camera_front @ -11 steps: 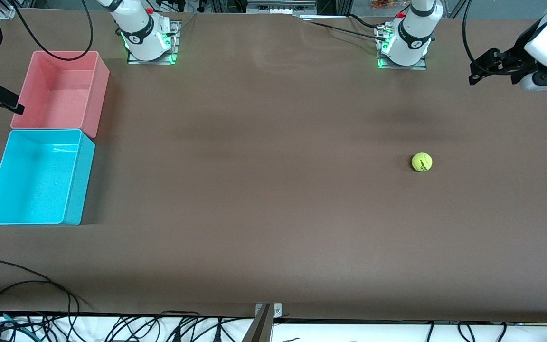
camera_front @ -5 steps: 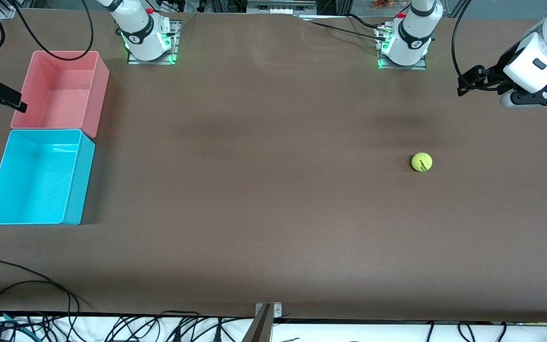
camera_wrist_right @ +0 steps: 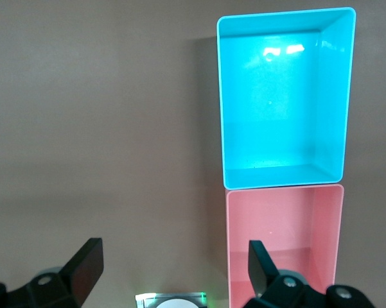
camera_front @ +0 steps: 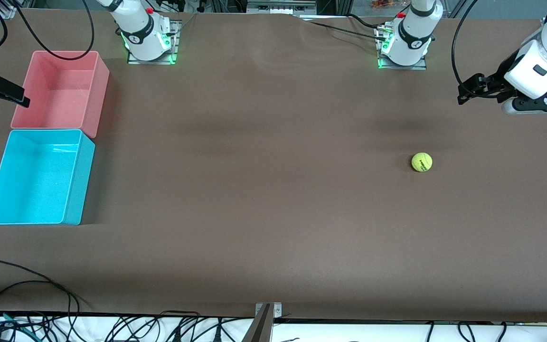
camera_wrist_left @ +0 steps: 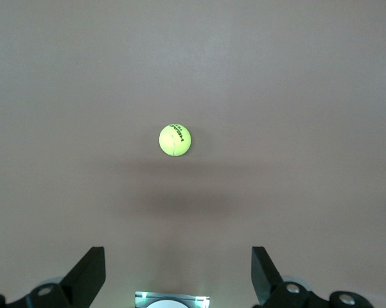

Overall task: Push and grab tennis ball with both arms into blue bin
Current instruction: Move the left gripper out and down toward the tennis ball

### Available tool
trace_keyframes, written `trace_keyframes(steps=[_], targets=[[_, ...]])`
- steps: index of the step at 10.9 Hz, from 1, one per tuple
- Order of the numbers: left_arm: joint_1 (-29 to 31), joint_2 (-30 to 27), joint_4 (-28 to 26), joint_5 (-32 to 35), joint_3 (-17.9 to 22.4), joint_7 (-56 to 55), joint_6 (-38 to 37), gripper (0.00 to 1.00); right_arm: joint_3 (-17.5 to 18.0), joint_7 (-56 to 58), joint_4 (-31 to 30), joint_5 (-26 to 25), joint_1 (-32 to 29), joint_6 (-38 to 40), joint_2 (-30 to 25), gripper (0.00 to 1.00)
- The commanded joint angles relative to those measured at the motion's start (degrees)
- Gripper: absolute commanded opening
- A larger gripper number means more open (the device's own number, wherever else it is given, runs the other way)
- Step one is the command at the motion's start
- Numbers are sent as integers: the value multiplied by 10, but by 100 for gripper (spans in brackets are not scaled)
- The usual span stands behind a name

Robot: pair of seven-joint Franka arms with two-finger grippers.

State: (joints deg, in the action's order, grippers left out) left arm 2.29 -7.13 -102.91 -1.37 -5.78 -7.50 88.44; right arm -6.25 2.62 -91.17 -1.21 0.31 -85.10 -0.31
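Left pincer (camera_front: 463,92), seen from the front, hangs in the air over the worktop (camera_front: 273,213) at the left arm's end, about 1 o'clock from the tennis ball (camera_front: 421,162) and well apart from it; from here I cannot tell how its fingers stand. That ball rests alone on the bare worktop, with the blue bin (camera_front: 76,190) well apart at the right arm's end, touching the pink bin (camera_front: 100,95), which lies farther from the front camera. Right pincer (camera_front: 17,99) hovers over the outer rim of the pink bin, and that arm looks to be waiting. From the left wrist, the left pincer (camera_wrist_left: 178,276) shows its 2 fingers (camera_wrist_left: 90,273) spread wide with nothing between them, and the ball (camera_wrist_left: 175,140) sits at 12 o'clock from the gap, on the worktop well below. From the right wrist, the right pincer (camera_wrist_right: 173,273) is likewise spread and empty, above the pink bin (camera_wrist_right: 236,256), with the blue bin (camera_wrist_right: 221,102) at 1 o'clock. My reading is that the approach step is in hand: no contact yet, ball untouched. Next, the left arm would need to come down on the ball's outer side, low enough to nudge it toward the right arm's end so the right pincer can take it.
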Motion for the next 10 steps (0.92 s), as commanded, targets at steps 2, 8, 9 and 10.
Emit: trace_keyframes(steps=[2, 8, 9, 10], targets=[[5, -8, -25, -2, 0, 0, 23, 100, -1, 5, 11, 2, 0, 8, -7, 100], [5, 5, -120, -2, 2, 3, 142, 100, -1, 5, 11, 1, 0, 11, -14, 100], [5, 17, -123, -2, 3, 3, 156, 100, -2, 5, 11, 2, 0, 13, -15, 100], [5, 30, -130, -2, 9, 4, 176, 100, -3, 5, 11, 2, 0, 20, -15, 100]])
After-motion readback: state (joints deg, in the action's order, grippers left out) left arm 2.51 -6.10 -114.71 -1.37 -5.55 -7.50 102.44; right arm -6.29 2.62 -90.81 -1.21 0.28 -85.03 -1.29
